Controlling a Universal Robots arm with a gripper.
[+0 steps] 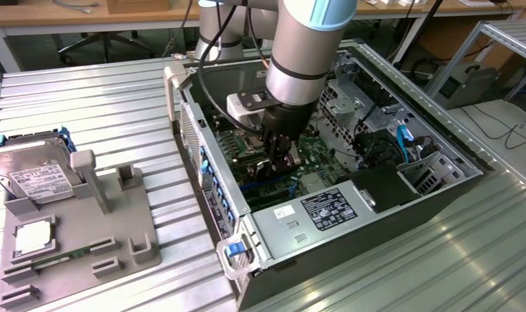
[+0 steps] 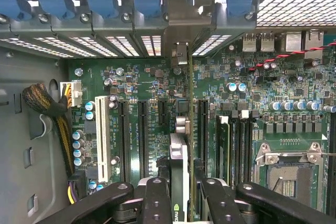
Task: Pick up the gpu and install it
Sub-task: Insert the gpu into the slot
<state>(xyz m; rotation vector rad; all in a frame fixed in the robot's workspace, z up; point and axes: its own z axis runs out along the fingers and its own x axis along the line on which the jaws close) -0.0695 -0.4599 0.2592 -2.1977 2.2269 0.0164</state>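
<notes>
My gripper (image 2: pixel 184 190) grasps the gpu (image 2: pixel 179 156) edge-on inside the computer case (image 1: pixel 436 201), just above the motherboard (image 2: pixel 136 77) slots. Installation is in hand. Seating likely requires exact alignment with one slot.

A robotics lab or workshop — a robot arm (image 1: pixel 311 45) reaches into an open computer case (image 1: pixel 445 192) on a ribbed metal bench (image 1: pixel 89 104); wooden desks (image 1: pixel 37 16), an office chair (image 1: pixel 98 42) and loose cables (image 1: pixel 497 130) line the frame's top and right edge.
</notes>
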